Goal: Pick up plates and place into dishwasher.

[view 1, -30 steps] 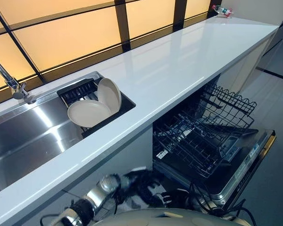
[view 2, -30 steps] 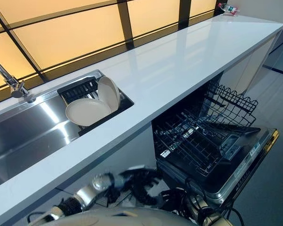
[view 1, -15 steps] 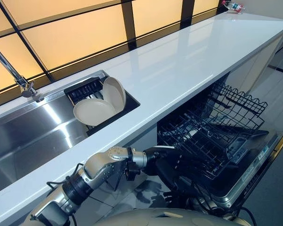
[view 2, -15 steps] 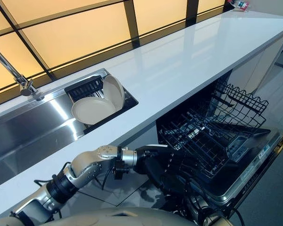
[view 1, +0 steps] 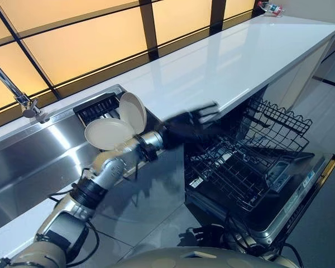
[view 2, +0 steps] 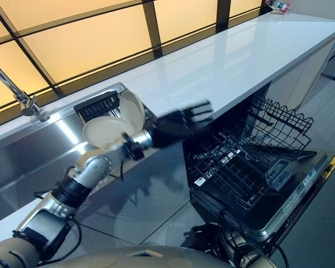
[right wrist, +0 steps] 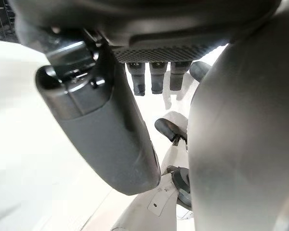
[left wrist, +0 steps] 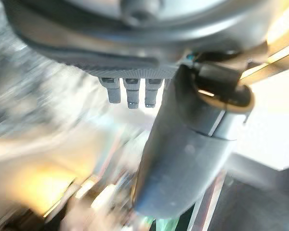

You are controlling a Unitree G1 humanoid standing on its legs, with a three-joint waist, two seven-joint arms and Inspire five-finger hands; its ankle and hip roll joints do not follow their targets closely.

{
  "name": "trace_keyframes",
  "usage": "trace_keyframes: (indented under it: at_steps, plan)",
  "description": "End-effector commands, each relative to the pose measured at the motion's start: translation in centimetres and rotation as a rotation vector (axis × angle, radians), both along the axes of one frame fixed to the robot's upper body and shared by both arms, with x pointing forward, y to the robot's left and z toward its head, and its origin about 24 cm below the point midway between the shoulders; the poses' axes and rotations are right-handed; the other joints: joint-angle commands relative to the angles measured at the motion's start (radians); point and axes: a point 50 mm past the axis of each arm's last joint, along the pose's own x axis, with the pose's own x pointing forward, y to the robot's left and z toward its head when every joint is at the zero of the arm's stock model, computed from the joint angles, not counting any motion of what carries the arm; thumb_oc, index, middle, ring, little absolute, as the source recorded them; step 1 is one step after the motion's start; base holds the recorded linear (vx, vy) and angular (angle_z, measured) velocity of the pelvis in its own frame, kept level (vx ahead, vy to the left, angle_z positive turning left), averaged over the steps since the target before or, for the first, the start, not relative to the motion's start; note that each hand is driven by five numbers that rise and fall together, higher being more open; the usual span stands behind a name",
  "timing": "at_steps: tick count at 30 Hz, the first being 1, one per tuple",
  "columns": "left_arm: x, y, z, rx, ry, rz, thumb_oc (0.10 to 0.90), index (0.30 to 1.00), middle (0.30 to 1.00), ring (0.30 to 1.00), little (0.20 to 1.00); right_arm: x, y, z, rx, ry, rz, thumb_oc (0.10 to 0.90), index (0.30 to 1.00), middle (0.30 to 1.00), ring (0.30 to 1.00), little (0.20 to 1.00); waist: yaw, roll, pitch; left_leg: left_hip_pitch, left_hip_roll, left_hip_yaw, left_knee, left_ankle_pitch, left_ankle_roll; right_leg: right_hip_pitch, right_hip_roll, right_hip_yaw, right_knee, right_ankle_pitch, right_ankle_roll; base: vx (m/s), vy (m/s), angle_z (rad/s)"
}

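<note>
1. Two beige plates sit in a dark drying rack set at the right end of the stainless sink. The front plate lies nearly flat, tilted toward the robot; the rear plate stands almost upright behind it, and the two overlap.

2. The left hand hangs in mid-air over the front edge of the white countertop, to the right of the plates and apart from them. Its fingers are spread and fairly straight, and it holds nothing. The forearm crosses in front of the lower edge of the front plate.

3. The right hand shows in its own wrist view, with fingers straight and nothing between them and the thumb.

4. Below the counter the dishwasher door is folded down. The lower rack is pulled out onto it. Its black wire tines are bare; no plate stands in it.

5. Judging by this, the task is at its start: neither plate is grasped or lifted, and both remain to be carried to the rack. The next step looks like bringing the left hand back over the sink toward a plate rim.

6. A small bottle lies at the far end of the countertop. A tap stands over the sink's left part.

7. There is pale print on the door's top edge and a white tag on the rack front, but both are too small to read.
</note>
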Motion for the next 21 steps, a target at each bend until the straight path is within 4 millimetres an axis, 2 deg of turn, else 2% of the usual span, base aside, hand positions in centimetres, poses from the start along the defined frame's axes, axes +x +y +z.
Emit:
trace_keyframes:
  at_steps: [1, 3, 5, 6, 10, 11, 13, 16, 18, 21]
  plan:
    - [3.0, 4.6, 10.5, -0.2, -0.334, 0.247, 0.8, 0.9, 0.9, 0.9, 0.9, -0.6, 1.6, -0.3, 0.068, 0.047, -0.003, 0.8, 0.9, 0.9, 0.9, 0.9, 0.013, -0.042, -0.03, 0.011, -0.1, 0.039, 0.002, -0.083, 0.074, -0.002, -0.004, 0.004, 0.009, -0.003, 0.033, 0.04, 0.02, 0.07]
    - [3.5, 6.5, 11.8, -0.192, -0.365, 0.365, 0.8, 0.9, 0.9, 0.9, 0.9, -0.7, 1.4, -0.3, 0.064, 0.051, -0.003, 0.8, 0.9, 0.9, 0.9, 0.9, 0.013, -0.039, -0.032, 0.012, -0.1, 0.041, 0.002, -0.084, 0.074, 0.0, -0.004, 0.003, 0.009, -0.006, 0.033, 0.04, 0.024, 0.05]
    - [3.8, 9.6, 13.9, -0.119, -0.445, 0.568, 0.8, 0.9, 0.9, 0.9, 0.9, -0.8, 1.2, -0.4, 0.059, 0.054, 0.002, 0.8, 0.9, 0.9, 0.9, 0.9, 0.015, -0.032, -0.037, 0.012, -0.101, 0.043, 0.002, -0.086, 0.072, 0.001, -0.004, 0.002, 0.009, -0.011, 0.032, 0.04, 0.028, 0.01]
    - [3.7, 10.1, 14.4, -0.093, -0.464, 0.614, 0.8, 0.9, 0.9, 0.9, 0.9, -0.8, 1.3, -0.4, 0.06, 0.054, 0.003, 0.8, 0.9, 0.9, 0.9, 0.9, 0.015, -0.032, -0.037, 0.012, -0.101, 0.042, 0.002, -0.086, 0.072, 0.002, -0.004, 0.002, 0.009, -0.012, 0.032, 0.04, 0.023, 0.0]
    - [3.1, 14.5, 18.1, 0.189, -0.625, 0.952, 0.8, 0.9, 0.9, 0.9, 0.9, -1.3, 0.9, -0.5, 0.05, 0.061, -0.008, 0.8, 0.9, 0.9, 0.9, 0.9, 0.018, -0.024, -0.042, 0.012, -0.101, 0.041, 0.002, -0.088, 0.07, 0.004, -0.002, 0.001, 0.009, -0.019, 0.032, 0.04, 0.021, 0.02]
    - [3.1, 14.6, 18.3, 0.203, -0.632, 0.96, 0.8, 0.9, 0.9, 0.9, 0.9, -1.3, 0.9, -0.5, 0.051, 0.061, -0.008, 0.8, 0.9, 0.9, 0.9, 0.9, 0.017, -0.025, -0.041, 0.012, -0.101, 0.041, 0.002, -0.088, 0.07, 0.004, -0.002, 0.001, 0.009, -0.019, 0.032, 0.04, 0.024, 0.03]
    - [2.5, 16.7, 19.8, 0.417, -0.714, 1.088, 0.8, 0.9, 0.9, 0.9, 0.9, -1.6, 0.6, -0.6, 0.042, 0.064, -0.012, 0.8, 0.9, 0.9, 0.9, 0.9, 0.016, -0.019, -0.042, 0.013, -0.101, 0.043, 0.002, -0.088, 0.069, 0.005, -0.001, 0.001, 0.009, -0.019, 0.032, 0.04, 0.038, 0.01]
    - [1.4, 18.9, 22.4, 0.72, -0.837, 1.166, 0.8, 0.9, 0.9, 0.9, 0.9, -2.2, -0.1, -0.6, 0.029, 0.064, -0.003, 0.8, 0.9, 0.9, 0.9, 0.9, 0.01, -0.009, -0.037, 0.012, -0.103, 0.046, 0.002, -0.088, 0.071, 0.003, 0.0, 0.005, 0.009, -0.017, 0.036, 0.05, 0.049, 0.0]
    - [0.9, 19.0, 23.6, 0.856, -0.891, 1.138, 0.8, 0.9, 0.9, 0.9, 0.9, -2.7, -0.3, -0.7, 0.025, 0.065, 0.006, 0.8, 0.9, 0.9, 0.9, 0.9, 0.006, -0.007, -0.034, 0.012, -0.102, 0.05, 0.002, -0.088, 0.069, 0.002, 0.0, 0.009, 0.009, -0.015, 0.039, 0.07, 0.056, 0.01]
    - [0.7, 18.8, 24.3, 1.058, -0.919, 1.073, 0.8, 0.9, 0.9, 0.9, 0.9, -3.6, -0.9, -0.8, 0.015, 0.076, 0.007, 0.8, 0.9, 0.9, 0.9, 0.9, -0.005, -0.001, -0.025, 0.014, -0.104, 0.052, 0.002, -0.089, 0.069, 0.0, -0.001, 0.015, 0.009, -0.01, 0.044, 0.08, 0.087, 0.05]
